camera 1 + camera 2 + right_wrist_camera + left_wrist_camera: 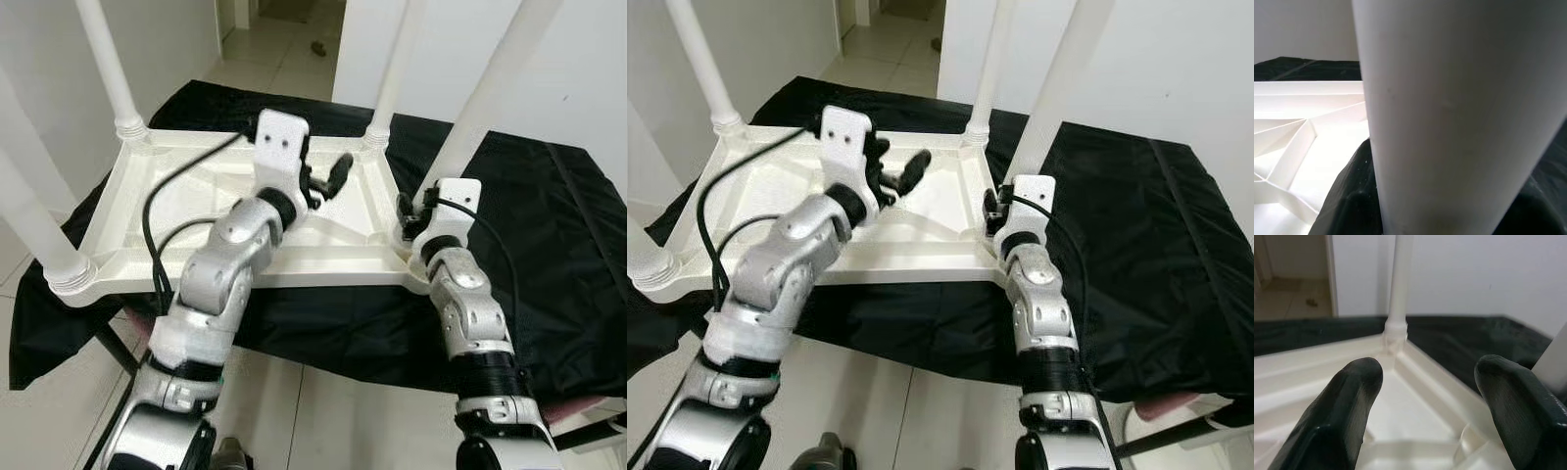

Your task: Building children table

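Observation:
A white plastic children's table (pixel 196 201) lies upside down on a black cloth, its ribbed underside facing up. Three of its legs stand upright at the corners: far left (pixel 108 69), far right and near left (pixel 29 215). My left gripper (pixel 325 176) hovers open over the middle of the underside, pointing toward the far right leg (pixel 1399 284), with nothing between its fingers (pixel 1342 416). My right gripper (pixel 409 217) sits at the lower end of the fourth leg, at the near right corner (pixel 1449 107), shut around it.
The black cloth (pixel 549 245) covers a low surface and hangs over its near edge. Pale tiled floor (pixel 294 411) lies in front of it, and a doorway (pixel 284 39) opens at the back. White walls stand to the left and right.

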Available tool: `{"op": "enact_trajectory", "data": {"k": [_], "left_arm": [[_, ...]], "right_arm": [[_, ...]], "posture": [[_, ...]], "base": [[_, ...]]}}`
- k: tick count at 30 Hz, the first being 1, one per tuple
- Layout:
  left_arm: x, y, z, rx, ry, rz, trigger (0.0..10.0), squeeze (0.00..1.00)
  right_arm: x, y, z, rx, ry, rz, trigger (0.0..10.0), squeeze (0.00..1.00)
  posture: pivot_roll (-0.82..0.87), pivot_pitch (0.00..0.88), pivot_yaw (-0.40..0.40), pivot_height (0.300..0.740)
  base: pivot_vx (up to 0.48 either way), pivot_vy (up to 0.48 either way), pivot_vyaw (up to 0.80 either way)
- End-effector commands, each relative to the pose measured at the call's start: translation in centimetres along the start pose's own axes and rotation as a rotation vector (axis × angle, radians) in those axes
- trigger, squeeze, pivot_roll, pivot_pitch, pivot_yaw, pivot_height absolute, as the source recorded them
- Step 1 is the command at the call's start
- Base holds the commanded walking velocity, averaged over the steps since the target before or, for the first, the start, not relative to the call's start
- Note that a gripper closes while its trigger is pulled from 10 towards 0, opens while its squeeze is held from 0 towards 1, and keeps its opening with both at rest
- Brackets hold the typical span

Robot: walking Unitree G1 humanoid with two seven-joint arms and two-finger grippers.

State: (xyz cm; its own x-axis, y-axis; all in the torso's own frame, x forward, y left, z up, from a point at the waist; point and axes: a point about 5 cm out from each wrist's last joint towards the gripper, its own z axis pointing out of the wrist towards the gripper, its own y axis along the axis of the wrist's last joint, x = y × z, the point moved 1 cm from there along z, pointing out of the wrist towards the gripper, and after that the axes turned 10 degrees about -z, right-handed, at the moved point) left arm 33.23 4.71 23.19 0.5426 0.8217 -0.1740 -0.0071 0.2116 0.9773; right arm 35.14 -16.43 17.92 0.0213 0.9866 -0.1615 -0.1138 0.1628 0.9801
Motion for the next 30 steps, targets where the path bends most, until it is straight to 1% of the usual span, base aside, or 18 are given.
{"op": "enact_trajectory", "data": {"k": [1, 2, 4, 6, 7, 9, 11, 12, 13, 14, 15, 16, 17, 18, 23, 30], "left_arm": [[-0.3, -1.0, 0.0, 0.031, -0.026, 0.052, 10.0, 0.00], [-0.3, -1.0, 0.0, 0.031, -0.026, 0.052, 10.0, 0.00], [-0.8, -2.7, -0.3, 0.077, -0.044, 0.145, 10.0, 0.00], [-0.8, -2.7, -0.3, 0.077, -0.044, 0.145, 10.0, 0.00], [-1.2, -3.6, -0.5, 0.094, -0.065, 0.187, 10.0, 0.00], [-2.1, -5.2, -1.0, 0.111, -0.110, 0.224, 10.0, 0.00], [-2.1, -5.2, -1.0, 0.111, -0.110, 0.224, 10.0, 0.00], [-2.3, -5.7, -1.1, 0.121, -0.125, 0.226, 10.0, 0.00], [-2.6, -6.3, -1.3, 0.145, -0.149, 0.211, 10.0, 0.00], [-2.6, -6.3, -1.3, 0.145, -0.149, 0.211, 10.0, 0.00], [-3.9, -7.5, -2.1, 0.196, -0.283, 0.212, 10.0, 0.00], [-4.4, -7.9, -2.5, 0.208, -0.339, 0.227, 10.0, 0.00], [-4.4, -7.9, -2.5, 0.208, -0.339, 0.227, 10.0, 0.00], [-4.7, -8.1, -2.8, 0.216, -0.377, 0.231, 10.0, 0.00], [-5.0, -8.7, -3.5, 0.238, -0.419, 0.228, 10.0, 0.00], [-4.9, -8.9, -3.5, 0.239, -0.411, 0.237, 10.0, 0.00]], "right_arm": [[-0.8, 0.3, -0.3, -0.022, -0.031, -0.015, 10.0, 0.00], [-0.8, 0.3, -0.3, -0.022, -0.031, -0.015, 10.0, 0.00], [-1.4, 0.1, -0.8, -0.030, -0.061, -0.029, 10.0, 0.00], [-1.4, 0.1, -0.8, -0.030, -0.061, -0.029, 10.0, 0.00], [-1.7, -0.2, -1.2, -0.025, -0.075, -0.038, 10.0, 0.00], [-2.0, -0.8, -1.9, -0.012, -0.085, -0.047, 10.0, 0.00], [-2.0, -0.8, -1.9, -0.012, -0.085, -0.047, 10.0, 0.00], [-2.0, -1.0, -2.1, -0.009, -0.086, -0.048, 10.0, 0.00], [-2.0, -1.2, -2.2, -0.004, -0.087, -0.046, 10.0, 0.00], [-2.0, -1.2, -2.2, -0.004, -0.087, -0.046, 10.0, 0.00], [-2.0, -1.4, -2.2, 0.005, -0.089, -0.044, 10.0, 0.00], [-2.0, -1.4, -2.2, 0.006, -0.089, -0.045, 10.0, 0.00], [-2.0, -1.4, -2.2, 0.006, -0.089, -0.045, 10.0, 0.00], [-2.0, -1.4, -2.1, 0.006, -0.089, -0.049, 10.0, 0.00], [-2.0, -1.0, -1.7, -0.012, -0.075, -0.070, 10.0, 0.00], [-2.0, -1.0, -1.6, -0.017, -0.071, -0.082, 10.0, 0.00]], "posture": [[0.11, 0.000, -0.029, 0.740], [0.11, 0.000, -0.029, 0.740], [0.11, 0.000, -0.026, 0.740], [0.11, 0.000, -0.026, 0.740], [0.11, 0.000, -0.021, 0.740], [0.12, 0.004, -0.020, 0.740], [0.12, 0.004, -0.020, 0.740], [0.12, 0.004, -0.020, 0.740], [0.12, 0.011, -0.022, 0.740], [0.12, 0.011, -0.022, 0.740], [0.12, 0.015, -0.023, 0.740], [0.12, 0.021, -0.023, 0.740], [0.12, 0.021, -0.023, 0.740], [0.12, 0.021, -0.023, 0.740], [0.13, 0.028, -0.025, 0.740], [0.13, 0.031, -0.024, 0.740]], "base": [[0.000, 0.000, 0.00], [0.000, 0.000, 0.00], [0.000, 0.000, 0.00], [0.000, 0.000, 0.00], [0.000, 0.000, 0.00], [0.000, 0.000, 0.00], [0.000, 0.000, 0.00], [0.000, 0.000, 0.00], [0.000, 0.000, 0.00], [0.000, 0.000, 0.00], [0.000, 0.000, 0.00], [0.000, 0.000, 0.00], [0.000, 0.000, 0.00], [0.000, 0.000, 0.00], [0.000, 0.000, 0.00], [0.000, 0.000, 0.00]]}}
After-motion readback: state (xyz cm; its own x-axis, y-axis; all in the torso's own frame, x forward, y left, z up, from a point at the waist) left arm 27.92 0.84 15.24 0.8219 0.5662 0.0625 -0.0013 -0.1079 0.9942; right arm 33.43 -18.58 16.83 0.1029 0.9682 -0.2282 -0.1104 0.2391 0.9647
